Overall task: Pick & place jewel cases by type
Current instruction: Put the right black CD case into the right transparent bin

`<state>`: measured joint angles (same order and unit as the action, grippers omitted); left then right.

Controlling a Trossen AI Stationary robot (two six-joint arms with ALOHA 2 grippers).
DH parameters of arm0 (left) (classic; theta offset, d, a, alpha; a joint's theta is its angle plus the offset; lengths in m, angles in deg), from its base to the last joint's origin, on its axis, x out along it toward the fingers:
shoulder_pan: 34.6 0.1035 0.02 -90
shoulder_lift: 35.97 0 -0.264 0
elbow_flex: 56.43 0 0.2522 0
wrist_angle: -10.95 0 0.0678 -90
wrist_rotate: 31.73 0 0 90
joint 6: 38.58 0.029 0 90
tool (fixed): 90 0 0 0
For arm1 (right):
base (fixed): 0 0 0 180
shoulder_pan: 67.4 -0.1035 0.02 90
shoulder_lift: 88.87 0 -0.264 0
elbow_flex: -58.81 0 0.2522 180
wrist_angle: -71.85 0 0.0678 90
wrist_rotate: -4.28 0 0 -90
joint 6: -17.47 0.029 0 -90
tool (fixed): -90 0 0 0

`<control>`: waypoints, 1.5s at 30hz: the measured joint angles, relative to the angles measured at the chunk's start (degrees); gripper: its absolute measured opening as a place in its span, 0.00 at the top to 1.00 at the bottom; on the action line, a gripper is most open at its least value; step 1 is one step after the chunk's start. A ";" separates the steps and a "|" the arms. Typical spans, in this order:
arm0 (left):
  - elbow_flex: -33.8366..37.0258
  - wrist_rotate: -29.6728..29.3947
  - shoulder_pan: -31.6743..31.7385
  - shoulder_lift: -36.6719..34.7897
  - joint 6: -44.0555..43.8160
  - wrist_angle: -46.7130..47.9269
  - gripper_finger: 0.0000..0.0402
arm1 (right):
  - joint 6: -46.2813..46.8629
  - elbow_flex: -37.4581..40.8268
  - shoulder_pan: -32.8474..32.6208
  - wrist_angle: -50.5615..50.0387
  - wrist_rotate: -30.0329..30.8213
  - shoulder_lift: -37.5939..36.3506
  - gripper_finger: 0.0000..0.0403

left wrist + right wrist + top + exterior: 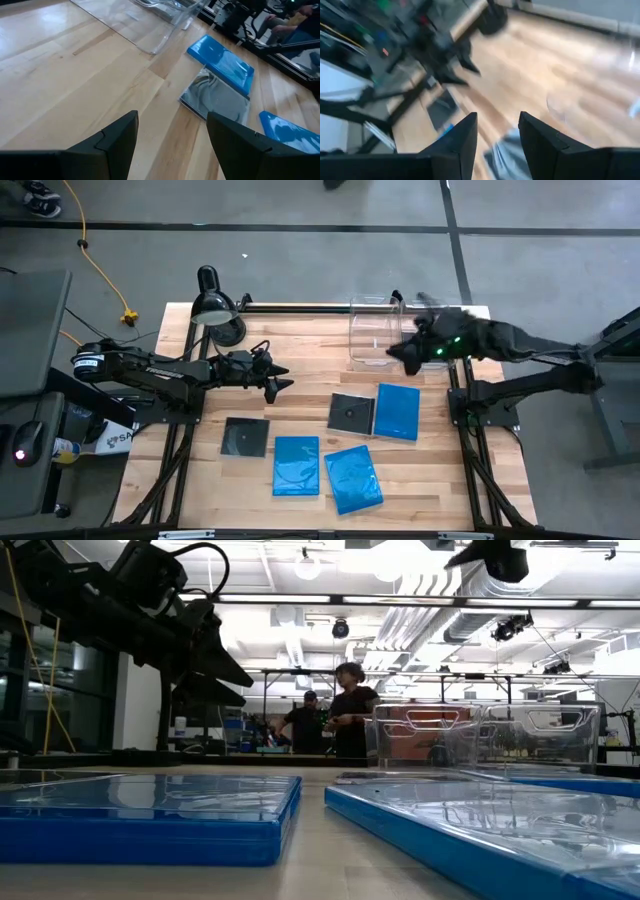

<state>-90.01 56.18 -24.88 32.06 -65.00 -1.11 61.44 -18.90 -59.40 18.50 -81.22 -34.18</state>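
High cam looks straight down on the whole table [300, 340]. Low cam sits at tabletop level, very near the blue cases [150, 810], facing the room. Wrist cams look fwd over the wood; both probably share one black case [215, 97].

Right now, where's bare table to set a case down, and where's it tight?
Free: the wood between the lamp and clear bin, ahead of the left pincer, and the left edge beside the lone black case. Crowded: the front middle, where the blue cases and the other black case cluster.
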 joint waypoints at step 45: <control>-0.01 10.80 -4.46 1.52 -16.38 0.04 0.41 | 43.71 0.00 -23.09 -4.00 13.50 36.33 0.68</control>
<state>-90.02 66.98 -29.33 33.58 -81.38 -1.07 105.16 -18.90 -82.49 14.50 -67.72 2.16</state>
